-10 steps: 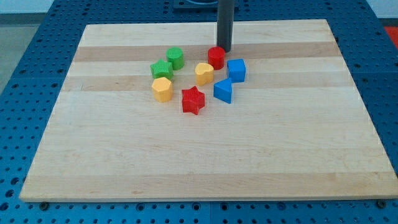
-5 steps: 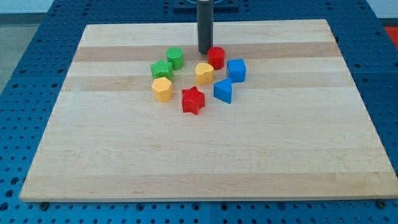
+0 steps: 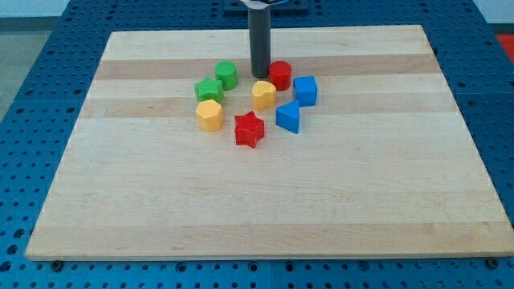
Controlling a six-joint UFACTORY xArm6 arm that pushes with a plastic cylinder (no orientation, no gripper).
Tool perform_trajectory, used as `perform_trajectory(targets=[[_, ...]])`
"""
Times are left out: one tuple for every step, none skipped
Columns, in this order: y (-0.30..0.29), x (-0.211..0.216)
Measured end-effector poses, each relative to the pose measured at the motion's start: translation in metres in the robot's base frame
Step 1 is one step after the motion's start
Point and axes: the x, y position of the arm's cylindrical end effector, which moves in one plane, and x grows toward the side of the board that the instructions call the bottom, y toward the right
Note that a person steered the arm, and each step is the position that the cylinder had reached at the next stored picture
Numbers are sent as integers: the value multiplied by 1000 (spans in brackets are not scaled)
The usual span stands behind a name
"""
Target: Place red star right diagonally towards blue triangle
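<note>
The red star (image 3: 250,129) lies on the wooden board (image 3: 265,193), below the middle of the block cluster. The blue triangle (image 3: 289,117) lies just to its right and slightly higher. My tip (image 3: 259,75) is at the top of the cluster, between the green cylinder (image 3: 226,75) and the red cylinder (image 3: 279,75), just above the yellow heart (image 3: 263,95). The tip is well above the red star and does not touch it.
A green star (image 3: 209,89) and a yellow hexagon (image 3: 210,115) lie left of the red star. A blue cube (image 3: 305,91) sits above the blue triangle. The board rests on a blue perforated table (image 3: 32,96).
My tip has moved left from above the red cylinder to its left side, and slightly down towards the yellow heart. No block has moved.
</note>
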Motion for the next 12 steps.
perform_trajectory(targets=[[14, 0], [28, 1], [29, 15], [28, 33], [21, 49], [13, 67], [13, 80], [1, 92], [-5, 109], [-15, 124], [-26, 129], [-28, 124]])
